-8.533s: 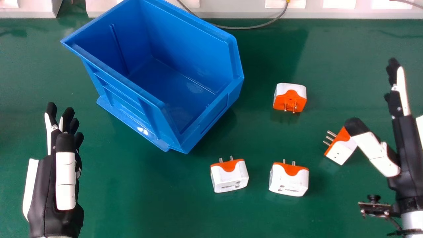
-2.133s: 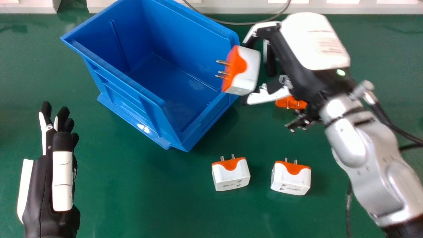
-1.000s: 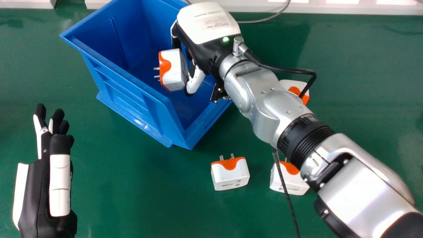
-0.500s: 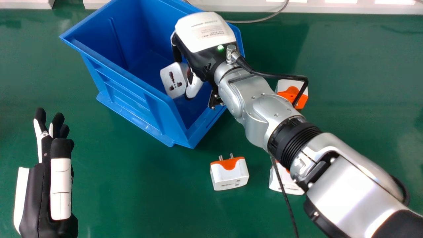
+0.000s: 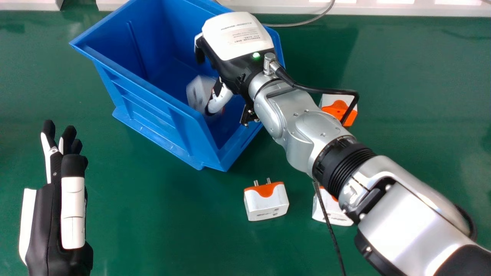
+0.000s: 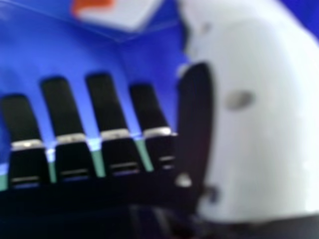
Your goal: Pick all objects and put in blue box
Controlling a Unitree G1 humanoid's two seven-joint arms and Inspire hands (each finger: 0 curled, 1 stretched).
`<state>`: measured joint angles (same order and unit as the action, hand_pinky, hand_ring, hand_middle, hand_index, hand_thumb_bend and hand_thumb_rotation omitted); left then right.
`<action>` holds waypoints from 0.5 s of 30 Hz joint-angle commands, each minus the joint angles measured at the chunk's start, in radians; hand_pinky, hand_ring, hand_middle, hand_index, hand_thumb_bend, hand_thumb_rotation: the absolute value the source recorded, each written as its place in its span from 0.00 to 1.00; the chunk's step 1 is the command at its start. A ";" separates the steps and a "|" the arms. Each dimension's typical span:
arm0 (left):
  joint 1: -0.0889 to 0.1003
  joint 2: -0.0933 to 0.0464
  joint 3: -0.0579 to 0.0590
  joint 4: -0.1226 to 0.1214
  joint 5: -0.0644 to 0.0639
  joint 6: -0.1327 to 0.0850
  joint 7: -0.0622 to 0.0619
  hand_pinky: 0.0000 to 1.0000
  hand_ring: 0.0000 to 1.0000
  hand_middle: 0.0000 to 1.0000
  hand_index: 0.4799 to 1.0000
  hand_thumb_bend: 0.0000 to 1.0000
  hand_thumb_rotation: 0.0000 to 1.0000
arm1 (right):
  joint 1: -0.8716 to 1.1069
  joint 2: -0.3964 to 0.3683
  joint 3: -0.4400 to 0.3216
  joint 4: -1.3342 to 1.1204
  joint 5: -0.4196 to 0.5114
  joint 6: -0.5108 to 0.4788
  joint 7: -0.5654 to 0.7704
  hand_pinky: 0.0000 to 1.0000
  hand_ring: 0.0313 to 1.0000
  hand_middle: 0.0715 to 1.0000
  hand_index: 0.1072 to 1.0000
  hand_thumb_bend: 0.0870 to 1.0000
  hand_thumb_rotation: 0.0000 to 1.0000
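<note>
The right hand (image 5: 239, 42) is over the blue box (image 5: 153, 120), its fingers (image 6: 104, 99) extended and wide of the thumb (image 5: 221, 99). A blurred white-and-orange plug adapter (image 5: 197, 91) is within the box's opening, beyond the fingertips. On the green surface (image 5: 168, 230) stand three more adapters: one (image 5: 266, 203) near the box, one (image 5: 330, 210) partly behind the silver arm (image 5: 307, 122), and one (image 5: 337, 109) partly behind its cable (image 5: 326, 91). The left hand (image 5: 73, 207) is open, left of them.

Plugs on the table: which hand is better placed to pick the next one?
Probably the right hand: it is open, and those plugs lie toward its side. The left hand is off at the view's left.
</note>
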<state>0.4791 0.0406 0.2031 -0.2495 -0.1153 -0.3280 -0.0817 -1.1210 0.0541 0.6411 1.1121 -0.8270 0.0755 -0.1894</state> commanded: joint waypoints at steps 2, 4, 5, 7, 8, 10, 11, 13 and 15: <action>-0.007 0.003 -0.002 -0.006 0.011 -0.016 0.002 1.00 1.00 1.00 1.00 0.86 1.00 | -0.004 -0.016 -0.016 -0.062 0.015 -0.001 -0.012 0.66 0.79 0.86 0.84 0.68 0.23; -0.013 0.005 -0.001 -0.001 0.010 -0.018 0.000 1.00 1.00 1.00 1.00 0.86 1.00 | 0.011 -0.024 -0.021 -0.096 0.018 -0.003 -0.019 0.65 0.79 0.86 0.85 0.69 0.23; -0.018 0.005 -0.001 0.003 0.011 -0.020 0.001 1.00 1.00 1.00 1.00 0.86 1.00 | 0.020 -0.029 -0.025 -0.118 0.022 -0.004 -0.021 0.65 0.79 0.86 0.85 0.69 0.23; -0.029 0.005 0.001 0.011 0.014 -0.019 0.006 1.00 1.00 1.00 1.00 0.86 1.00 | 0.041 -0.041 -0.035 -0.170 0.031 -0.005 -0.014 0.66 0.80 0.87 0.86 0.69 0.22; -0.032 0.006 0.001 0.013 0.012 -0.019 0.005 1.00 1.00 1.00 1.00 0.87 1.00 | 0.055 -0.049 -0.040 -0.205 0.033 0.000 -0.011 0.66 0.80 0.88 0.86 0.69 0.21; -0.037 0.009 0.000 0.015 0.003 -0.021 -0.003 1.00 1.00 1.00 1.00 0.88 1.00 | 0.092 -0.069 -0.052 -0.292 0.039 0.009 -0.003 0.67 0.81 0.88 0.86 0.69 0.20; -0.040 0.011 0.001 0.017 0.001 -0.020 -0.005 1.00 1.00 1.00 1.00 0.88 1.00 | 0.116 -0.081 -0.061 -0.346 0.043 0.013 0.003 0.67 0.81 0.88 0.86 0.69 0.19; -0.047 0.015 0.004 0.023 0.000 -0.019 -0.009 1.00 1.00 1.00 1.00 0.89 1.00 | 0.172 -0.107 -0.082 -0.467 0.045 0.029 0.019 0.68 0.82 0.88 0.86 0.67 0.17; -0.050 0.021 0.006 0.024 0.005 -0.017 -0.010 1.00 1.00 1.00 1.00 0.91 1.00 | 0.234 -0.135 -0.101 -0.598 0.039 0.056 0.038 0.67 0.81 0.88 0.85 0.65 0.18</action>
<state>0.4308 0.0510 0.2039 -0.2176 -0.1170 -0.3282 -0.0891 -0.9104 -0.0578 0.5677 0.6120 -0.7887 0.1160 -0.1579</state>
